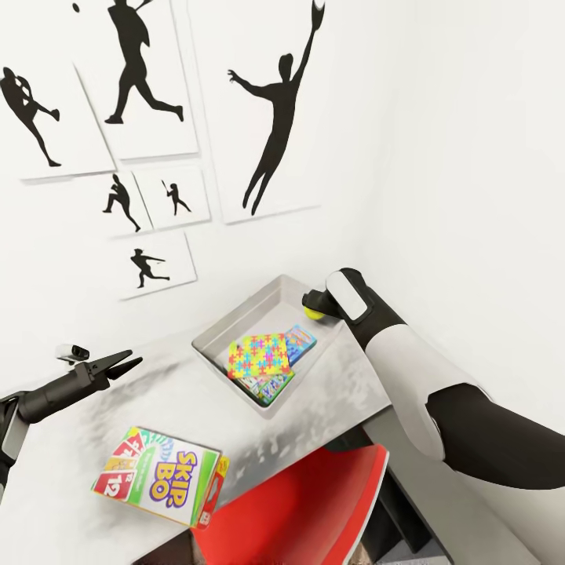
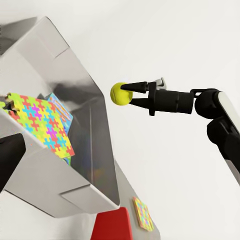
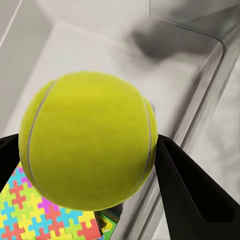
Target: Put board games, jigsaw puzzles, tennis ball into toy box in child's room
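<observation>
Gripped between the right gripper (image 2: 134,93)'s jaws, the tennis ball (image 3: 88,140) hangs above the toy box (image 1: 212,336), near its far corner by the wall. Released from there, I judge it could strike the rim or bounce off the boxes inside and roll across the table (image 1: 180,392). That box already holds a jigsaw puzzle (image 1: 259,355) lying on other colourful boxes. Farther out, the left gripper (image 1: 118,364) hovers, jaws narrowly parted and holding nothing, above the Skip-Bo board game (image 1: 161,475) at the table's near edge.
</observation>
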You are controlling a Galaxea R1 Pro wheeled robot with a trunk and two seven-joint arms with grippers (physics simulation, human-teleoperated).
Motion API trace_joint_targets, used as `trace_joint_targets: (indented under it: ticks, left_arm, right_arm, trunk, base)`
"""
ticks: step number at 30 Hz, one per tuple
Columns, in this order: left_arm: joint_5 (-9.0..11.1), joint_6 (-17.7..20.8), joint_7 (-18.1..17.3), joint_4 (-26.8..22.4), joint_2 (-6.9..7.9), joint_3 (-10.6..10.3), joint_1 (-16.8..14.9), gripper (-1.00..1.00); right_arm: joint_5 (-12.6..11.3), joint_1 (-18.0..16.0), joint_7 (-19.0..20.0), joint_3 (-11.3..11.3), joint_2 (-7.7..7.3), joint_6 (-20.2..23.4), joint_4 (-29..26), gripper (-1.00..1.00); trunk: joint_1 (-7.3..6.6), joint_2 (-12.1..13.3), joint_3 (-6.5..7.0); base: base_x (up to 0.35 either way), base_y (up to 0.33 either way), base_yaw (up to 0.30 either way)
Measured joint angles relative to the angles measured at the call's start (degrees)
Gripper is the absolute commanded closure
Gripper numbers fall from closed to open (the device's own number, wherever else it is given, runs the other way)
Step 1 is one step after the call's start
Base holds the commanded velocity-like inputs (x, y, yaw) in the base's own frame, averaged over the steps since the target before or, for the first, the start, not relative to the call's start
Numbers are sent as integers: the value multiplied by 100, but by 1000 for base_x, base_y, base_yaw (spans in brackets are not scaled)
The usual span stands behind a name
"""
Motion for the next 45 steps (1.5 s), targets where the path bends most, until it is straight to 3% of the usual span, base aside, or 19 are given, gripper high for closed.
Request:
trace_joint_targets:
  ticks: [20,27,45]
  left_arm:
    - [0,0,5,0,0,0,5,-100]
    - [0,0,8,1,0,0,3,-100]
    - [0,0,8,1,0,0,3,-100]
  right_arm:
    - [0,0,-3,2,0,-8,-12,100]
    - [0,0,-14,18,0,3,-315,100]
    - [-8,0,-22,11,0,14,-360,100]
  trunk:
    - [0,-1,-55]
    - [0,-1,-61]
    - [0,0,-215]
  base:
    - [0,0,0]
    - [0,0,0]
    - [0,0,0]
